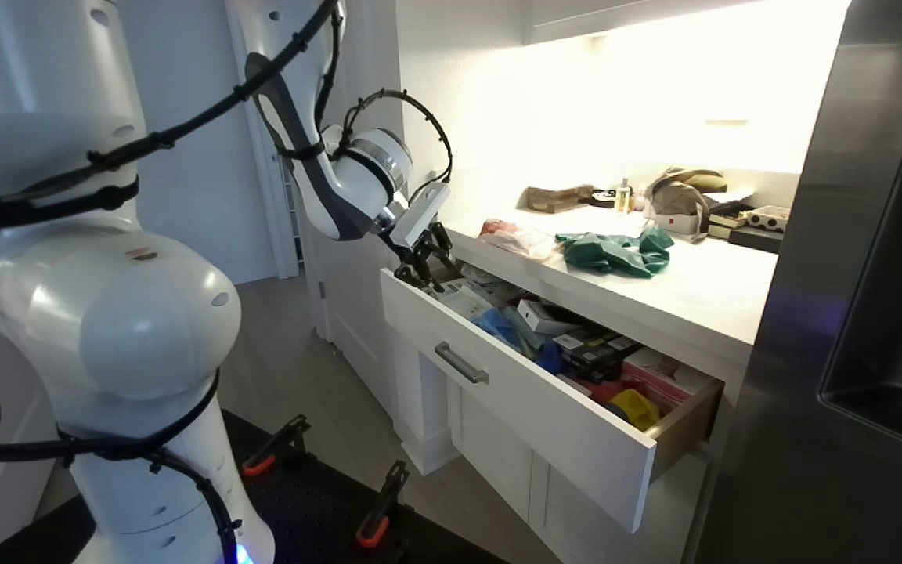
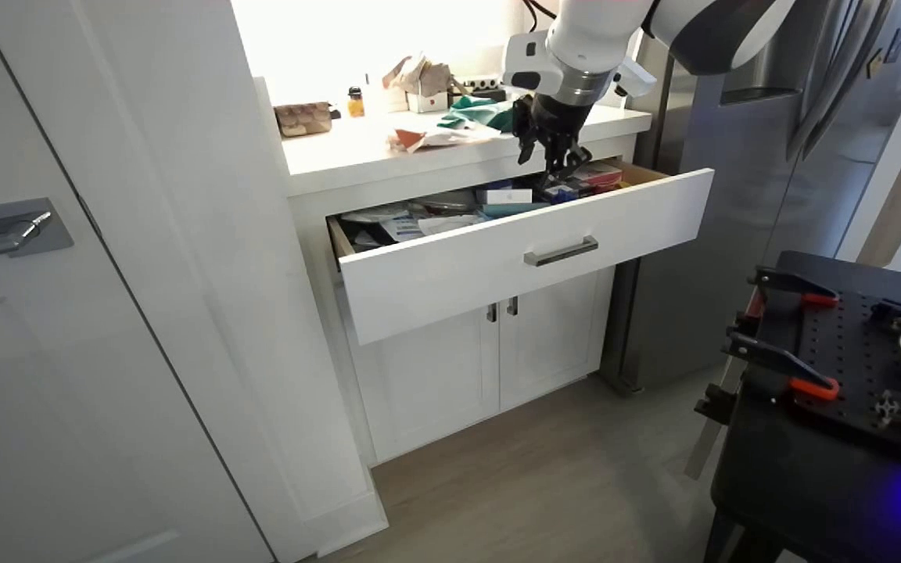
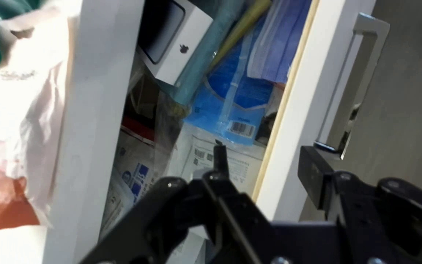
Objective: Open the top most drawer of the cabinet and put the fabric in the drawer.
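Note:
The wide white drawer (image 1: 545,399) of the cabinet (image 2: 427,375) is pulled out, its silver bar handle (image 2: 561,252) facing outward. Green fabric (image 1: 615,252) lies crumpled on the countertop above it, and a corner of this fabric (image 3: 2,11) enters the wrist view at top left. My gripper (image 3: 265,169) is open over the drawer. Its left finger (image 3: 221,159) is above the drawer's contents and its right finger (image 3: 313,179) is outside the front panel, near the handle's end. The panel passes between them in that view, with gaps visible; whether anything touches is unclear.
Packets, a white phone box (image 3: 176,44) and blue masks (image 3: 280,40) fill the drawer. A pinkish-white crumpled bag (image 3: 24,121) is beside the fabric. The steel fridge (image 1: 827,313) borders the cabinet. Clamps (image 1: 384,505) sit on the robot's black table.

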